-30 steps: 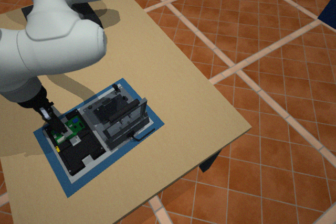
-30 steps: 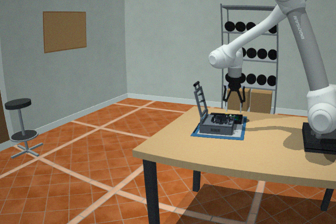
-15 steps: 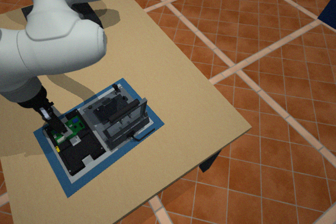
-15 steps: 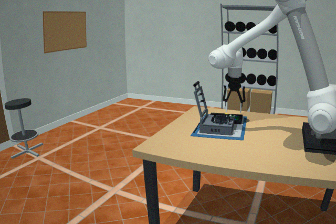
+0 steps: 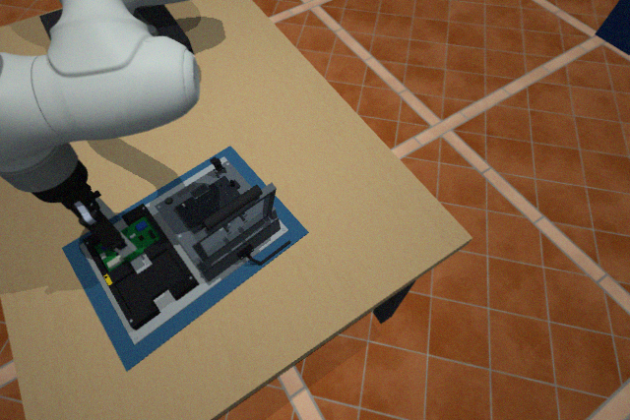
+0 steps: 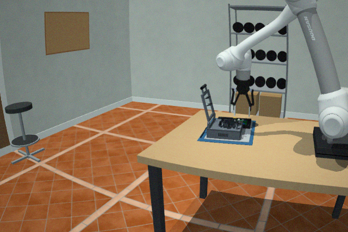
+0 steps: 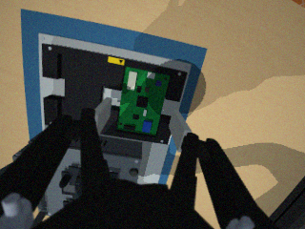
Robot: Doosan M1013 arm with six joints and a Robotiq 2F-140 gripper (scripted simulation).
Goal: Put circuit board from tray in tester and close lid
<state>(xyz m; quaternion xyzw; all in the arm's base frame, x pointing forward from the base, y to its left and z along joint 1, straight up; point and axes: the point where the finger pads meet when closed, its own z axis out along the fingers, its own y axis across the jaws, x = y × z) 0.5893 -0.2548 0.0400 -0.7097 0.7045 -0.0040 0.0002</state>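
Observation:
The green circuit board [image 5: 146,237] [image 7: 153,112] lies face up in one pocket of the black tray [image 5: 153,280] [image 7: 81,72]. Its white connector [image 5: 113,260] [image 7: 132,80] is at the end away from the tester. My gripper [image 6: 242,114] [image 7: 141,113] is open and empty above the tray, with one fingertip toward each long side of the board. The grey tester [image 6: 224,134] stands beside the tray. Its lid [image 5: 231,236] [image 6: 208,104] is raised, with a dark handle bar [image 5: 232,207]. The latch hook [image 5: 218,165] stands at the opposite edge. The locating pins are too small to make out.
Tray and tester stand on a light base with a blue border [image 5: 92,285] [image 6: 253,132] [image 7: 114,31], on the wooden table [image 5: 305,277]. A thin black bent rod [image 5: 275,254] sticks out behind the lid's hinge side. The tray's other pocket is empty, with a yellow label [image 5: 107,279] [image 7: 115,60] near its edge.

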